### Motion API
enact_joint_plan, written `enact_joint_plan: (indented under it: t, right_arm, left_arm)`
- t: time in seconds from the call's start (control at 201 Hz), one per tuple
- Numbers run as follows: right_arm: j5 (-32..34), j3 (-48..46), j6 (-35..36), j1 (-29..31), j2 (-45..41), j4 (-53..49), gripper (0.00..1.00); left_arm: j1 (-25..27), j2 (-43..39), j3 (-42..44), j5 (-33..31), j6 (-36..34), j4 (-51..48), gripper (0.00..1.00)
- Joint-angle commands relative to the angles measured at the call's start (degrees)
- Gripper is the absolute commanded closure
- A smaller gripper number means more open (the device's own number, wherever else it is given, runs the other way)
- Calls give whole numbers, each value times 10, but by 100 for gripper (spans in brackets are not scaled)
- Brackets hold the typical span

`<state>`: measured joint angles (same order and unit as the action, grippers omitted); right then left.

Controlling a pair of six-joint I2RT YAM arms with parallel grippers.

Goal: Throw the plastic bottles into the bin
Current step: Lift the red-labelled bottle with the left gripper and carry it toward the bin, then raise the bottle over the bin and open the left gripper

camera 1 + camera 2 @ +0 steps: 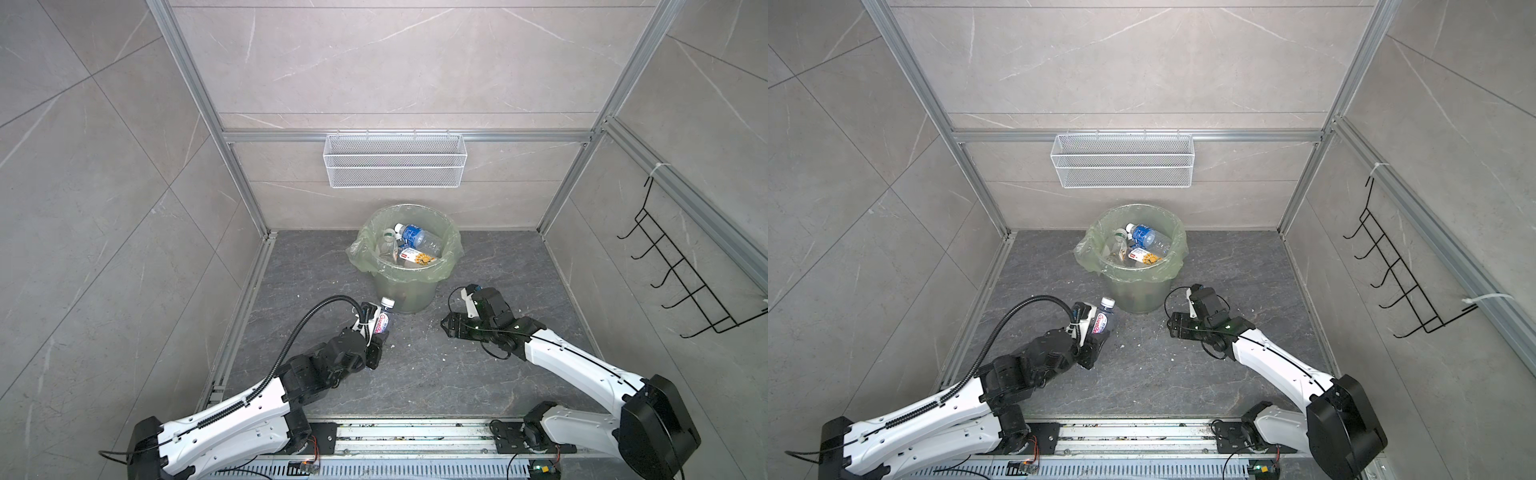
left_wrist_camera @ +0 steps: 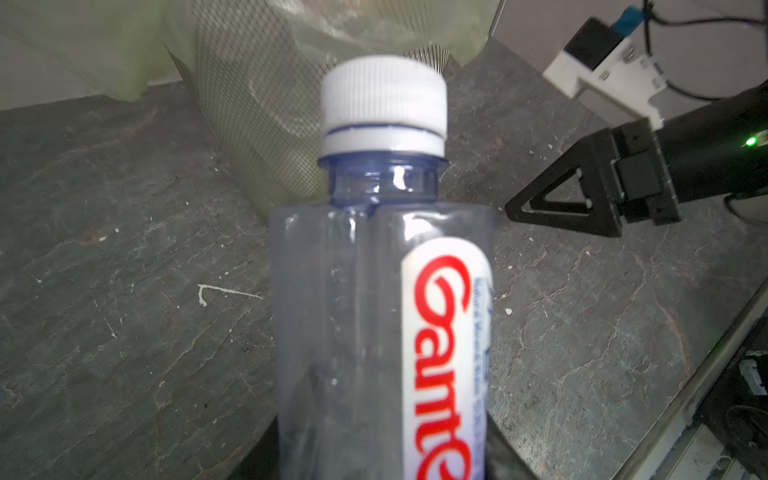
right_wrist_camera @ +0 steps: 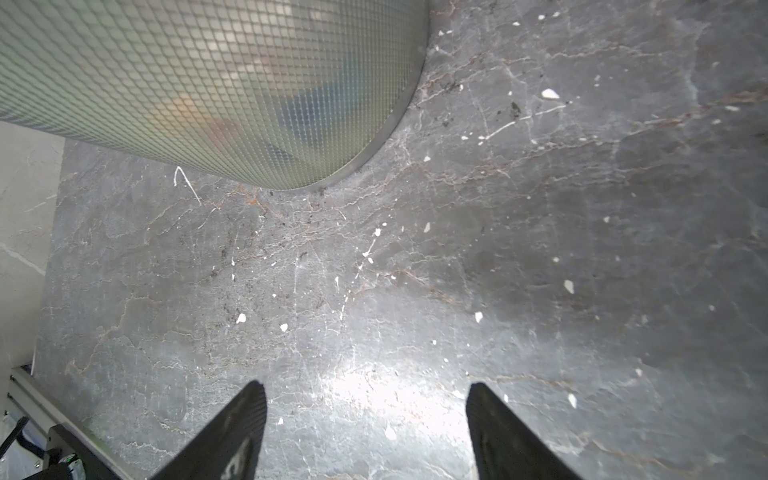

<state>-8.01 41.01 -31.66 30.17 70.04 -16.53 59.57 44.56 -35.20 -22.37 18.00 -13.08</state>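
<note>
dark grey stone bench (image 1: 415, 374) with pale tiled walls around it. bin (image 1: 452, 249) stands at the back middle of the bench, and several bottles (image 1: 413, 235) lie inside it. left pincer (image 1: 377, 338) grips one clear bottle (image 2: 353, 332) with white cap and red letters on the label. this bottle is just beside the front of the bin, with its cap pointing to the bin. right pincer (image 3: 365, 388) has its jaws apart with nothing between them, over bare bench near the bin wall.
</note>
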Motion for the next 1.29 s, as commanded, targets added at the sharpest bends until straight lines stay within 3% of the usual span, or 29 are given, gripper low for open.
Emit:
enact_joint_plan:
  t: [0.0,0.264,0.513,0.573,0.657,0.727,0.852,1.066,1.29]
  right_arm:
    - [-12,14,14,-2,10,20,23]
    - [-22,17,16,-2,22,38,23]
    - [-25,21,9,-2,16,44,23]
    - [-25,21,6,-2,12,44,23]
    - [-27,21,3,-2,6,43,23]
    - [-22,16,-1,-2,-4,40,21]
    - [-18,1,-7,-2,-28,35,18]
    - [-5,-5,9,-2,-54,14,15]
    - [45,30,36,-3,-54,-32,2]
  left_arm:
    - [-2,-34,-7,-19,-38,42,57]
    - [-25,15,-128,-14,-102,53,57]
    - [-169,223,-383,158,-90,83,56]
    - [-215,301,-461,221,-68,66,41]
    - [-258,399,-575,296,-38,38,2]
    - [-269,445,-626,312,-37,19,0]
    - [-279,441,-616,317,-39,37,0]
    - [-279,352,-513,286,-44,90,0]
    - [-283,293,-446,219,-54,68,0]
